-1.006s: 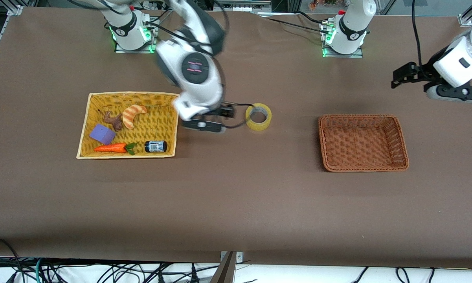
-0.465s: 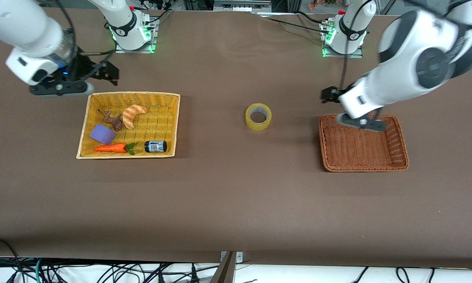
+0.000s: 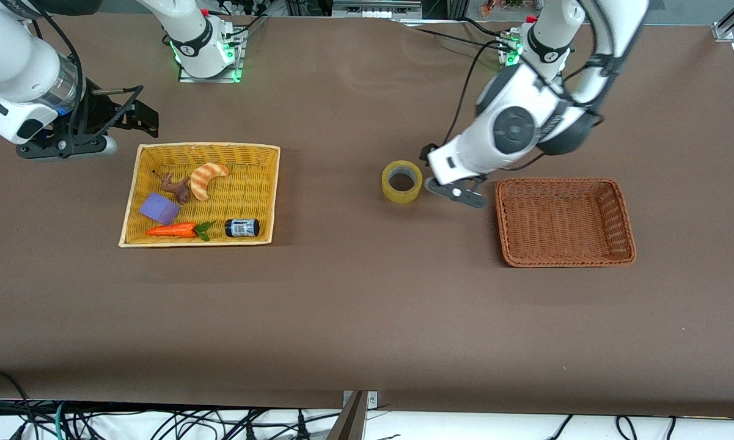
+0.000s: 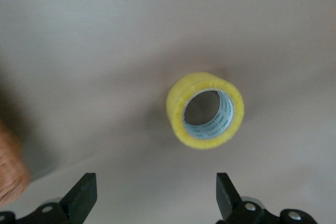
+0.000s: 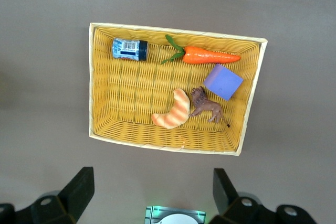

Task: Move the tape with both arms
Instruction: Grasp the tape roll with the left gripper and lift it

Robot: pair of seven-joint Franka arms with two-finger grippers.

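The tape (image 3: 401,181), a yellowish roll with a grey core, lies on the table between the two baskets. It also shows in the left wrist view (image 4: 206,111). My left gripper (image 3: 451,189) hangs well above the table beside the tape, between it and the brown basket (image 3: 624,221). Its fingers (image 4: 84,199) are wide open and empty, and the tape is not between them. My right gripper (image 3: 67,145) is up over the table beside the yellow basket (image 3: 267,195), toward the right arm's end. It is open and empty in the right wrist view (image 5: 152,192).
The yellow basket (image 5: 97,103) holds a striped croissant (image 3: 208,178), a brown animal figure (image 3: 176,186), a purple block (image 3: 158,208), a carrot (image 3: 174,230) and a small dark jar (image 3: 241,228). The brown basket is empty. The arm bases (image 3: 205,52) stand at the table's back edge.
My right arm left the tape and swung out past the yellow basket. My left arm swung in from its end of the table, over the brown basket, to beside the tape. The tape stayed put.
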